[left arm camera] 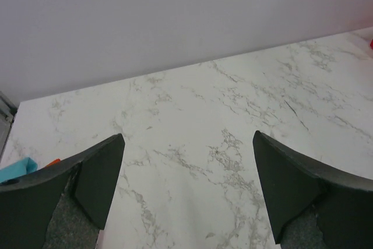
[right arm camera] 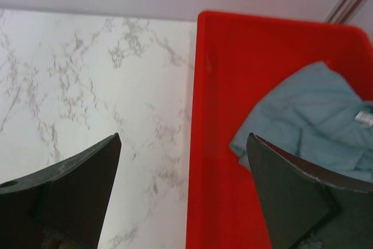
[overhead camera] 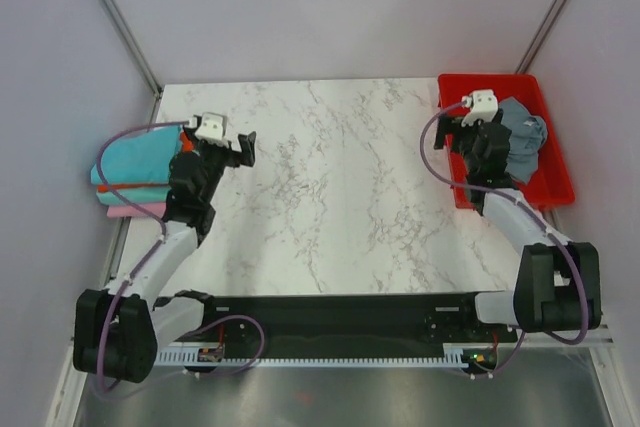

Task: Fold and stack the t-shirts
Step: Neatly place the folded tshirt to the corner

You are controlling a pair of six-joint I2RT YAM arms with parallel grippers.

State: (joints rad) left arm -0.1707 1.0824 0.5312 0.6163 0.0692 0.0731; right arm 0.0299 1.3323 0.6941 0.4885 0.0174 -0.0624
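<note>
T-shirts (overhead camera: 135,172) are sitting folded and stacked at the left edge of the worktop (overhead camera: 340,197), grey t-shirt (overhead camera: 522,137) lying crumpled in the red tray (overhead camera: 548,183); left fingers (left arm camera: 99,173) and right fingers (right arm camera: 76,190) are hanging wide, empty.

The surface (overhead camera: 330,197) is white marble with thin grey veins. The tray (overhead camera: 560,187) is bright red. The grey shirt (overhead camera: 522,137) in it is slate, reading paler blue-grey in the right wrist view. The stack shows a turquoise shirt (overhead camera: 140,159), a sliver of orange-red shirt (overhead camera: 104,190) and a pink shirt (overhead camera: 135,210). The left claw (left arm camera: 187,138) and right claw (right arm camera: 183,138) are matt black. The arms (overhead camera: 520,217) are black and white, the cables (overhead camera: 130,132) purple, the walls (overhead camera: 330,7) pale lilac-grey
</note>
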